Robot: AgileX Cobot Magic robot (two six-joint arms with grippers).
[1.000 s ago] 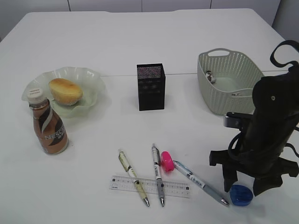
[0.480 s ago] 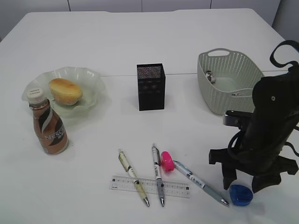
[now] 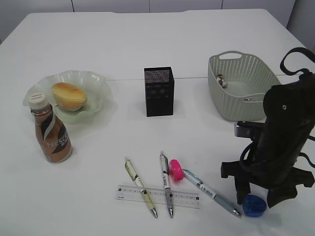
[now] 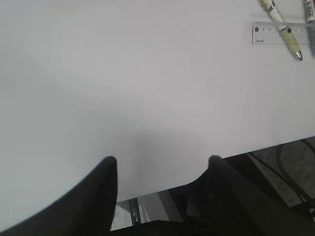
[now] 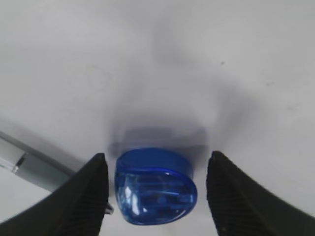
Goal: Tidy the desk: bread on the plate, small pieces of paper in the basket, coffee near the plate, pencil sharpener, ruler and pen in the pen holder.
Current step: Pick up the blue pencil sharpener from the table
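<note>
My right fingers [image 5: 153, 189] stand apart, straddling the blue pencil sharpener [image 5: 155, 192] on the table [image 3: 98, 196]; its long axis spans the gap between them.

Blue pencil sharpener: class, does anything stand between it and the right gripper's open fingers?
Nothing visible does. The blue pencil sharpener lies on the bare desk between the open fingers of the right gripper; a pen tip lies just outside.
</note>
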